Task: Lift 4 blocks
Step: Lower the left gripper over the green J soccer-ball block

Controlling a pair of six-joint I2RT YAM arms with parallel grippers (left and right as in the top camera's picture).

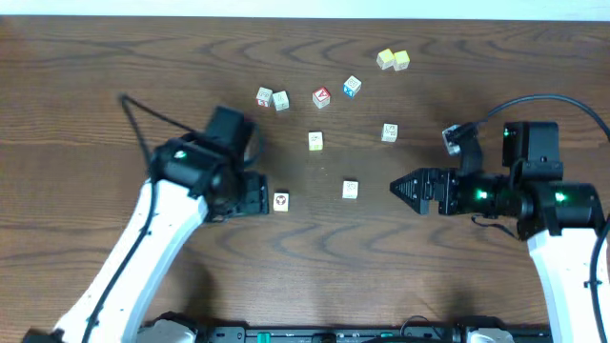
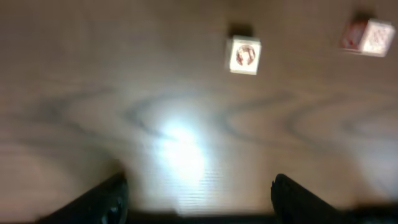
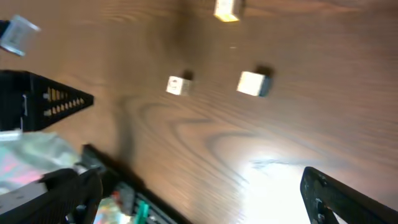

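Several small cream-white cubes [image 1: 350, 190]: I see all on brown wooden table [image 1: 95, 57].
Left gripper [image 1: 268, 196]: spread wide, empty.
Right gripper [image 1: 398, 187]: spread wide, empty.

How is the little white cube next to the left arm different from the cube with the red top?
The white cube has a cream top with a small red-brown mark. The red-topped cube has a mostly red top. The white cube sits alone, right by the left end effector. The red-topped cube sits farther up, close to a blue-topped cube. Both look the same small size and rest untouched on the wooden table.
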